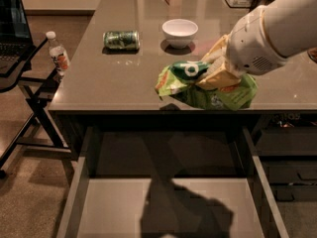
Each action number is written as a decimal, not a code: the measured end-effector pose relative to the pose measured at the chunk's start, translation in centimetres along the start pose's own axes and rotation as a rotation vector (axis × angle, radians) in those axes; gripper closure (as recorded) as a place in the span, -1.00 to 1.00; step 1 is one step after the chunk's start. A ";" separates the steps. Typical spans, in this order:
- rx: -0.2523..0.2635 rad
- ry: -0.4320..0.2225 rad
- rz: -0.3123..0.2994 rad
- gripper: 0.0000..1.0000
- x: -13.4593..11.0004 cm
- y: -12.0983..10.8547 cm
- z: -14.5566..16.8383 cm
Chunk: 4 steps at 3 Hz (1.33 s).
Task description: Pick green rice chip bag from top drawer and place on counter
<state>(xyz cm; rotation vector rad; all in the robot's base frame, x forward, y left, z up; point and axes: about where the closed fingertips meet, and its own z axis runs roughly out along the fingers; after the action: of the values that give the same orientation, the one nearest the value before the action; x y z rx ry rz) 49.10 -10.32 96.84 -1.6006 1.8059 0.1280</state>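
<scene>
The green rice chip bag (200,86), crinkled light green with a dark green logo, hangs higher than the counter's front edge, above the open top drawer (119,207). My gripper (214,72) is shut on the bag, its tips buried in the crumpled foil. The white arm reaches in from the upper right. The counter (119,78) is a glossy grey-beige slab. The drawer's pale bottom holds only the arm's shadow.
A green drink can (121,39) lies on its side on the counter's left part. A white bowl (180,31) stands behind the bag. A water bottle (57,52) sits on a black stand at left. Dark smaller drawers (290,157) are at right.
</scene>
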 end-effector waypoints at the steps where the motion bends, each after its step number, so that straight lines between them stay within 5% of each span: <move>1: 0.000 0.000 0.000 1.00 0.0 0.0 0.0; 2: 0.025 0.028 -0.009 1.00 0.3 -1.3 1.4; 4: 0.128 0.022 -0.043 1.00 -0.8 -8.6 4.8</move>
<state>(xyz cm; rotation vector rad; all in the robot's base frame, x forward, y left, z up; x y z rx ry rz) 58.91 -9.16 96.93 -1.5546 1.7580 -0.0248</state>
